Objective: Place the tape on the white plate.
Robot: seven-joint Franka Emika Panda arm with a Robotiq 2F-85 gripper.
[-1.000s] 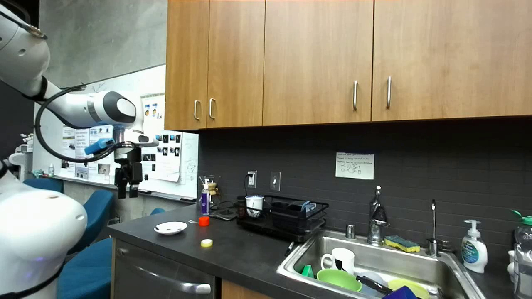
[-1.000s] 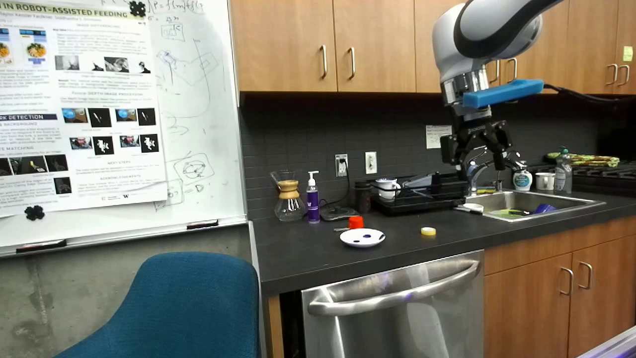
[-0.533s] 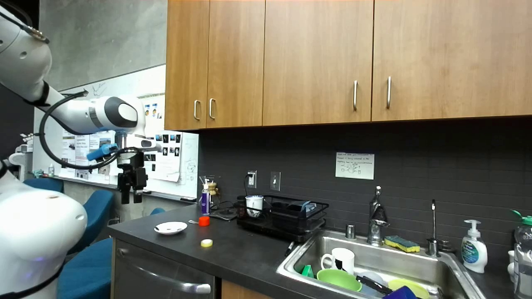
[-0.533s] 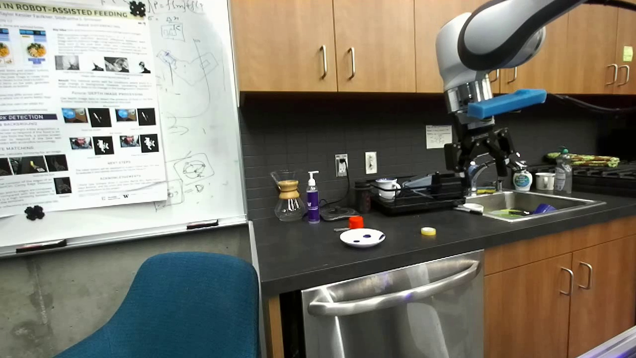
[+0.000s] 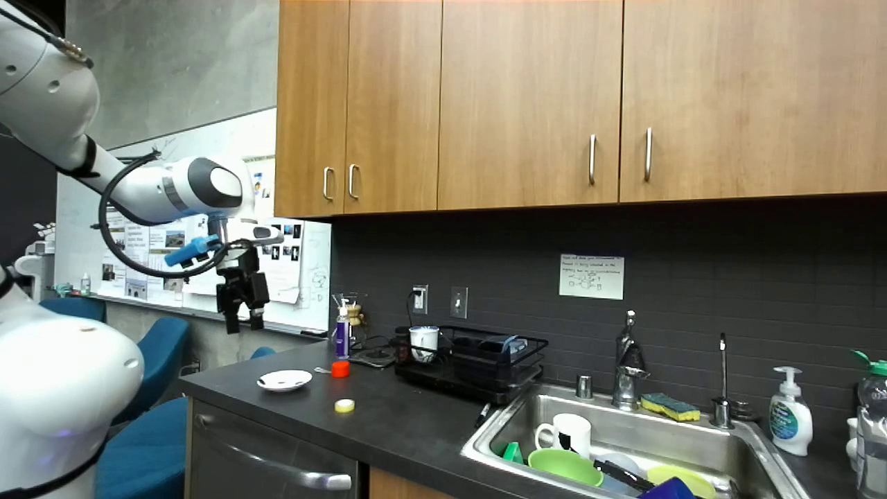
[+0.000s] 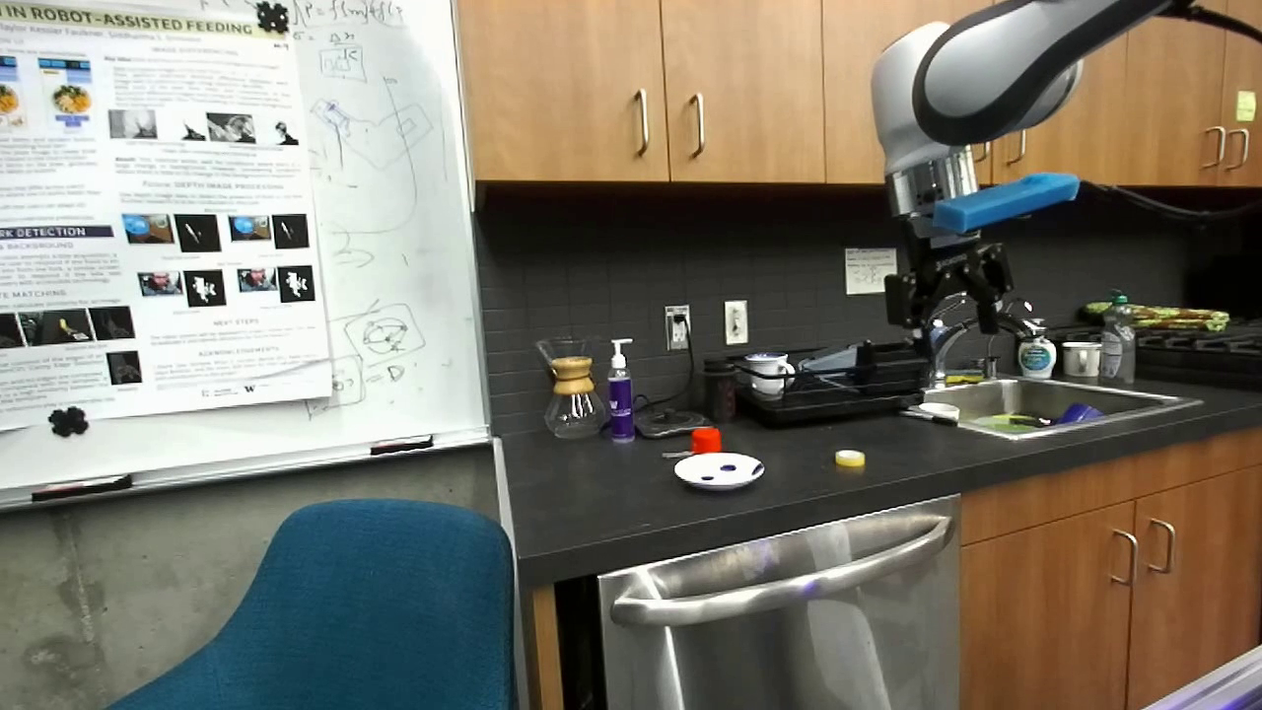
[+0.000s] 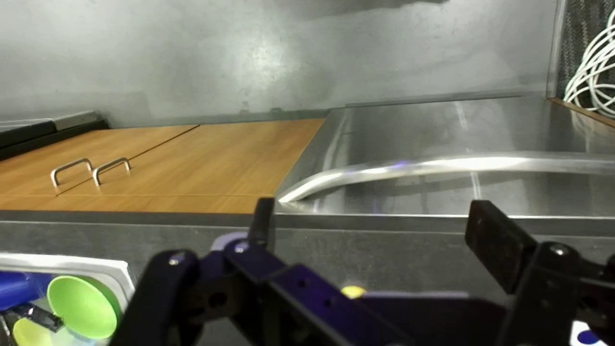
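Gripper (image 6: pixel 956 330): pointed downward and held well above the level of the countertop (image 6: pixel 592 513), its fingers (image 7: pixel 497 245) spread wide apart.
Tape (image 6: pixel 849 459): a small yellow roll, laid flat on the countertop, seen right of the white plate (image 6: pixel 695 473) in both exterior views.
White plate: marked with dark blue spots and set apart from the tape.
Red cylindrical item (image 6: pixel 706 441): placed near the white plate, toward its far side.
Dish rack (image 6: pixel 838 402): set farther right, near the tiled wall (image 6: pixel 582 276).
Sink (image 5: pixel 502 424): let into the countertop at the right.
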